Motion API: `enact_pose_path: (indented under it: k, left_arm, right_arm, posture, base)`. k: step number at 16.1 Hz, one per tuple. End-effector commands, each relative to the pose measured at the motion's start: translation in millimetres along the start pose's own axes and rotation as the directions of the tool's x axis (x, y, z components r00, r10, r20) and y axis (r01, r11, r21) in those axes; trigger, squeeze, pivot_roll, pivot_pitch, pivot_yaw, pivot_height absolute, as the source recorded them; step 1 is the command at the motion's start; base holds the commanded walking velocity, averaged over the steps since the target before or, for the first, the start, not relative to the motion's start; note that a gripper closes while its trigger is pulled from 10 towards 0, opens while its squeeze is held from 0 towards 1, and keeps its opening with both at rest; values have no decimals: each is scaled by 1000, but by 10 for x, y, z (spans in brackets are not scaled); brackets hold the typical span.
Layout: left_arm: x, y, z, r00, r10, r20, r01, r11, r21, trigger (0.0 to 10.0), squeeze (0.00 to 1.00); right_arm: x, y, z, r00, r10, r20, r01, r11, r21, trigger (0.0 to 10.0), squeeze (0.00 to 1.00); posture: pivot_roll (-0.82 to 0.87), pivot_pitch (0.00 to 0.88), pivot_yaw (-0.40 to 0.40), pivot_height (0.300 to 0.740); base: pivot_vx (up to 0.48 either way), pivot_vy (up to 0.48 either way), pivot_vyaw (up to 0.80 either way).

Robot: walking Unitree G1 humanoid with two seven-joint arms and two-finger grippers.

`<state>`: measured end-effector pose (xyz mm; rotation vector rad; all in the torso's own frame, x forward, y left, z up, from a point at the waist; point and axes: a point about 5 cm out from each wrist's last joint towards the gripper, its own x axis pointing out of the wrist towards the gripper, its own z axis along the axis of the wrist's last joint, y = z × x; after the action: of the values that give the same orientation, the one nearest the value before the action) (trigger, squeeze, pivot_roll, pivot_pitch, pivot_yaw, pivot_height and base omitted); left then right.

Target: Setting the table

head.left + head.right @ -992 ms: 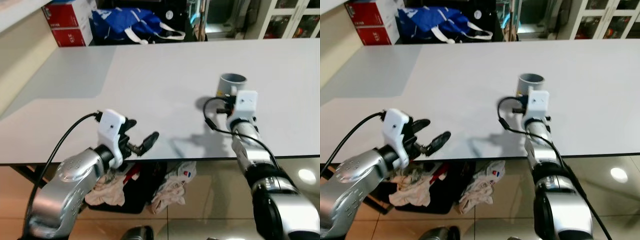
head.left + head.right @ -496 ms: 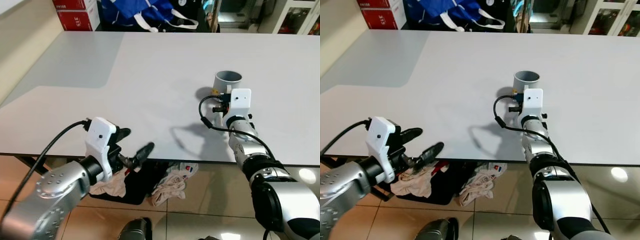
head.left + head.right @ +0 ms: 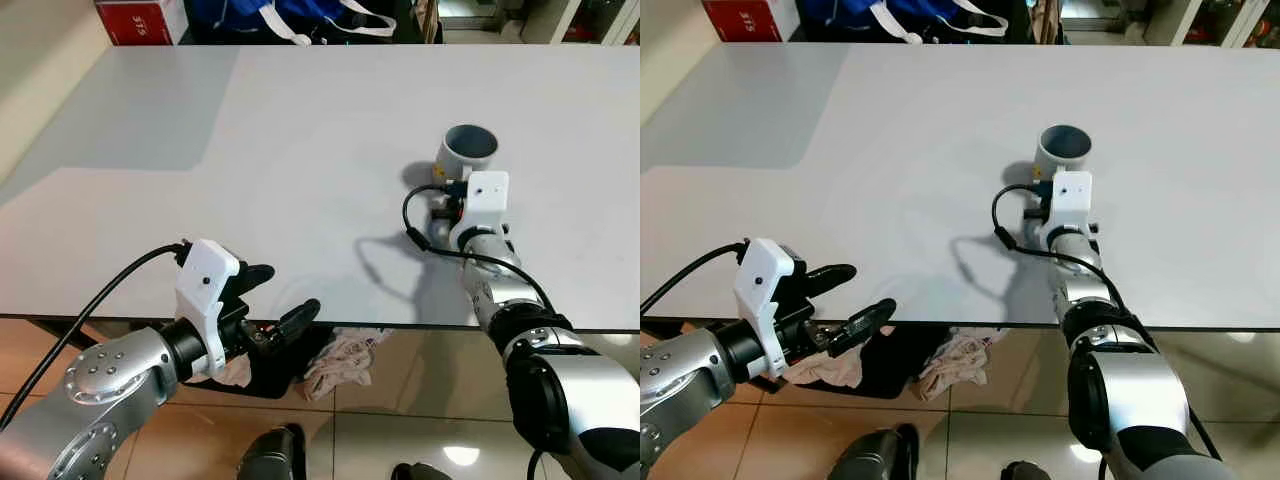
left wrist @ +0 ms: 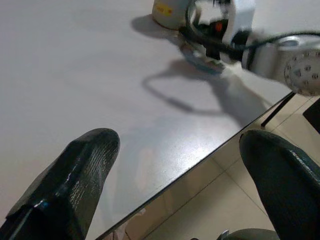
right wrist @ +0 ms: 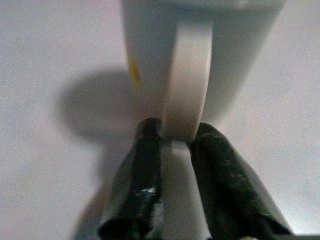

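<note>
Mug (image 3: 468, 152) upright on white table (image 3: 300, 130), toward its right side, set back from near edge. R gripper (image 5: 172, 137) low on tabletop just in front of it; fingers (image 5: 150, 145) pinch mug handle (image 5: 189, 95) from both sides, clenched on it. Head views: pinch itself hidden behind white wrist camera block (image 3: 486, 198) & cable. L gripper (image 3: 280, 300) hovers at near edge, left part; fingers (image 4: 75, 170) spread wide, holding nothing. Crumpled cloths (image 3: 345, 358) on floor under table, partly cut off by edge. Red box (image 3: 140, 18), blue bag (image 3: 330, 8) past far edge, cropped.

Head cams look down; wrist cams close on table (image 3: 300, 130).
</note>
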<state>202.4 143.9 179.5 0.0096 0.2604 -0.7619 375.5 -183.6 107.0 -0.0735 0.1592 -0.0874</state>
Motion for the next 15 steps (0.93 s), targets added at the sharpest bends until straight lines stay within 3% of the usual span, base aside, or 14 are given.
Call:
enact_pose_path:
  k: [1,6,15]
  left_arm:
    - [-6,-50,5,1000,-19,-1,19,1000,-1,10000,0]
    - [46,-68,-1,1000,-22,11,22,999,-23,10000,0]
    - [279,34,64,998,-33,60,34,999,-16,10000,0]
  right_arm:
    - [-52,1,-194,996,-6,-86,6,1000,2,10000,1000]
    - [-47,-44,-190,996,-16,-93,16,1000,2,10000,1000]
    - [15,-38,16,1000,-7,-15,6,1000,-19,10000,1000]
  posture:
    - [254,191,59,740]
    - [225,183,50,740]
    - [168,104,34,740]
  base:
    - [0,0,0]
    - [0,0,0]
    - [0,0,0]
